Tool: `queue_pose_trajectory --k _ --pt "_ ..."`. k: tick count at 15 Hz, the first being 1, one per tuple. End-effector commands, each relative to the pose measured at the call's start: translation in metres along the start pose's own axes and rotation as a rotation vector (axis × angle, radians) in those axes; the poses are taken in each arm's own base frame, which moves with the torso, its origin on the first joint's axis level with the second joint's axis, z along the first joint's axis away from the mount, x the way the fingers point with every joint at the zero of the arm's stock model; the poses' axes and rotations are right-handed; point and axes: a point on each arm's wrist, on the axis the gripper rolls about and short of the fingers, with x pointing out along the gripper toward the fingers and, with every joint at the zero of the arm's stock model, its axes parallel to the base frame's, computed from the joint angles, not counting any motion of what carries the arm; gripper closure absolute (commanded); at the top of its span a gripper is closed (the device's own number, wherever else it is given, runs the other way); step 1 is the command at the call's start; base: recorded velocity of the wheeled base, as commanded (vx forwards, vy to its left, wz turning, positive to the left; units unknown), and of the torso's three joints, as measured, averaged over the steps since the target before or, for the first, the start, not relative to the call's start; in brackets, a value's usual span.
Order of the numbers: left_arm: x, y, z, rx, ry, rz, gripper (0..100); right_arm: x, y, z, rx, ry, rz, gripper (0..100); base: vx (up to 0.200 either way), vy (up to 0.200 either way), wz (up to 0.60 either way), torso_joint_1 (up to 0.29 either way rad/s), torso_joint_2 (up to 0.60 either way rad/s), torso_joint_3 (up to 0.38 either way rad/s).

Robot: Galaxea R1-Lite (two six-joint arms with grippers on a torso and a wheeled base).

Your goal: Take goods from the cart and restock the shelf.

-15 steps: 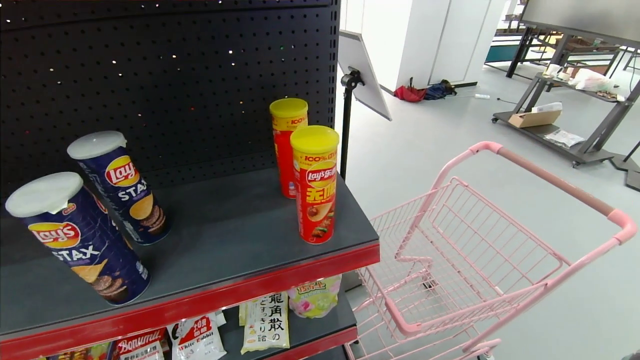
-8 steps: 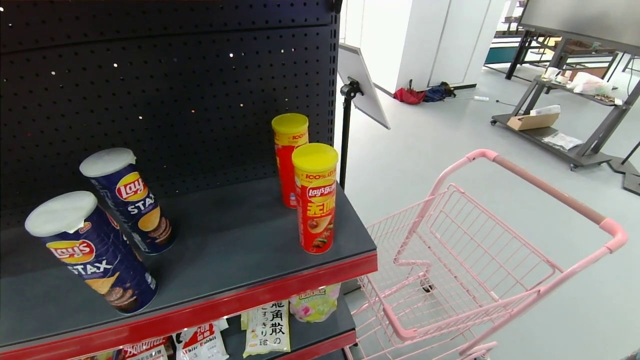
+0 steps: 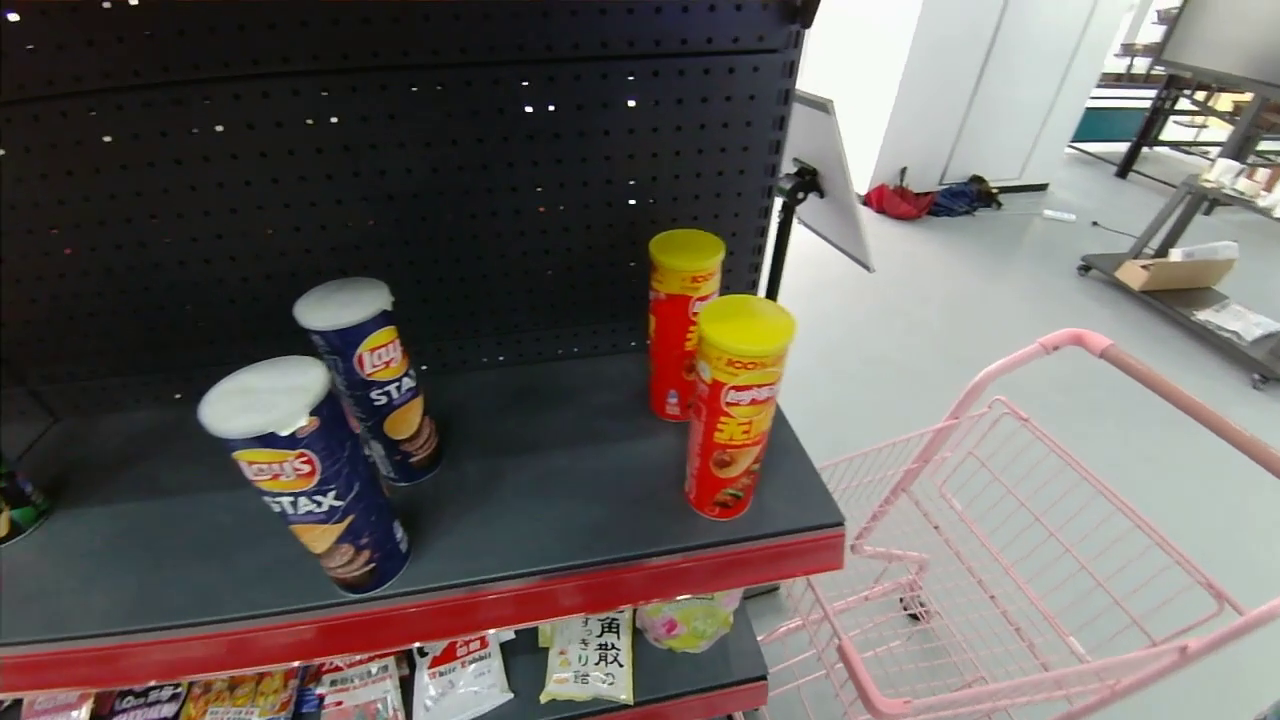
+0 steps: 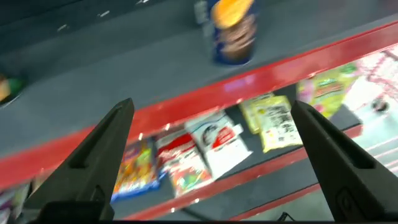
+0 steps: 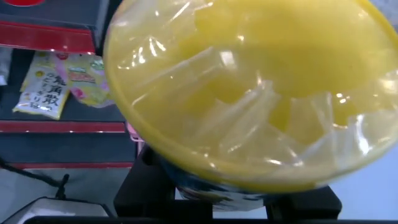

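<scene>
The dark shelf board (image 3: 560, 500) carries two blue cans (image 3: 310, 470) (image 3: 370, 380) with white lids on its left part. Two red cans (image 3: 735, 410) (image 3: 680, 325) with yellow lids stand near its right end. The pink wire cart (image 3: 1050, 560) stands to the right of the shelf. My left gripper (image 4: 214, 168) is open in front of the shelf's red front edge (image 4: 205, 102), with a blue can (image 4: 233, 31) beyond it. My right gripper (image 5: 227, 202) is shut on a yellow-lidded can (image 5: 249, 87), which hides most of its fingers.
Snack bags (image 3: 590, 655) lie on the lower shelf (image 3: 730, 660). A green item (image 3: 15, 505) sits at the shelf's far left. Bare board lies between the blue and red cans. A white panel on a stand (image 3: 825, 180) is behind the shelf's right end.
The head camera has swung left, so the whole picture shifted right; the green item came into view. The cans on the shelf and the cart stand where they were.
</scene>
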Motion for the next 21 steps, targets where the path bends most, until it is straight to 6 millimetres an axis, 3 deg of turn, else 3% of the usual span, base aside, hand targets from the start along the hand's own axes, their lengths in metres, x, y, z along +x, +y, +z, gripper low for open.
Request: queue_pose_trajectory --k 1,3,9,21 --pt "0.000 0.000 0.000 0.002 0.001 -0.001 0 0.001 0.000 -0.001 -0.002 0.006 0.002 100 0.000 0.000 0.60 -0.002 0.00 0.002" --pt "0.000 0.000 0.000 0.002 0.000 -0.007 0 0.001 0.001 -0.002 -0.003 0.009 0.004 100 0.000 0.000 0.60 0.002 0.00 0.000" --pt "0.000 0.000 0.000 0.008 -0.003 -0.011 0 -0.007 0.002 -0.020 0.023 -0.063 -0.004 100 0.000 0.000 0.00 0.000 0.00 0.000" --pt "0.000 0.000 0.000 0.008 -0.002 -0.013 0 -0.009 0.004 -0.032 0.030 -0.074 -0.008 100 0.000 0.200 0.00 0.000 0.00 0.004"
